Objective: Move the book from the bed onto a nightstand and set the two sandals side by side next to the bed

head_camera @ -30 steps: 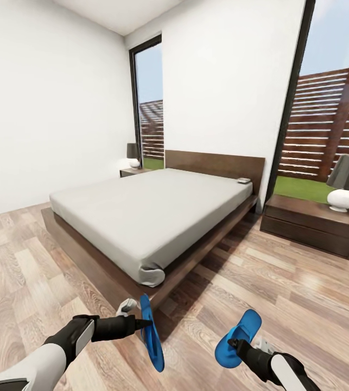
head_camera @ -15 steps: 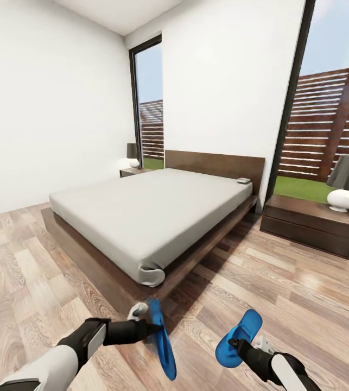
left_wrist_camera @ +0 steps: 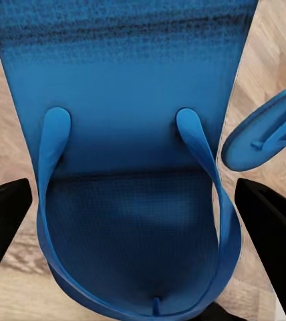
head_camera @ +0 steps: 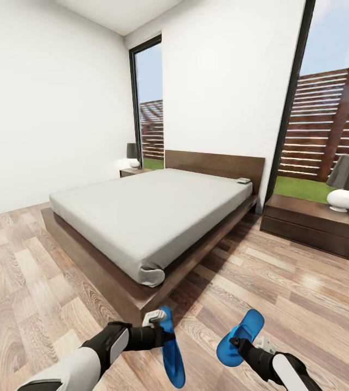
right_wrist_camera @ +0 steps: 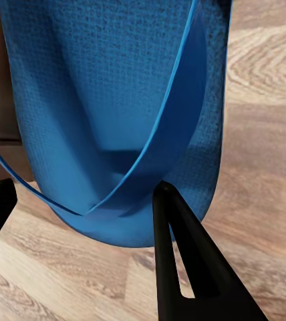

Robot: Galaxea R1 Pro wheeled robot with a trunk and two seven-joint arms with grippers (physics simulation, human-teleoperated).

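Observation:
Each hand holds one bright blue sandal above the wood floor, off the foot corner of the bed (head_camera: 147,217). My left gripper (head_camera: 165,332) is shut on the left sandal (head_camera: 173,355), which hangs on edge. Its thong strap (left_wrist_camera: 53,200) shows between the black fingers (left_wrist_camera: 3,224) in the left wrist view, with the other sandal (left_wrist_camera: 266,134) beside it. My right gripper (head_camera: 234,343) is shut on the right sandal (head_camera: 242,335); its sole (right_wrist_camera: 116,93) lies against one finger (right_wrist_camera: 183,267). The book (head_camera: 243,180) lies small and flat on the mattress by the headboard.
A dark nightstand (head_camera: 304,225) with a white-based lamp (head_camera: 343,200) stands right of the bed, before a tall window. A second nightstand (head_camera: 133,172) with a lamp is at the far side. Bare plank floor (head_camera: 304,304) lies between the bed and the right nightstand.
My left arm has carried its sandal to the right and a little lower, closing the gap to the right sandal. The right arm has barely moved.

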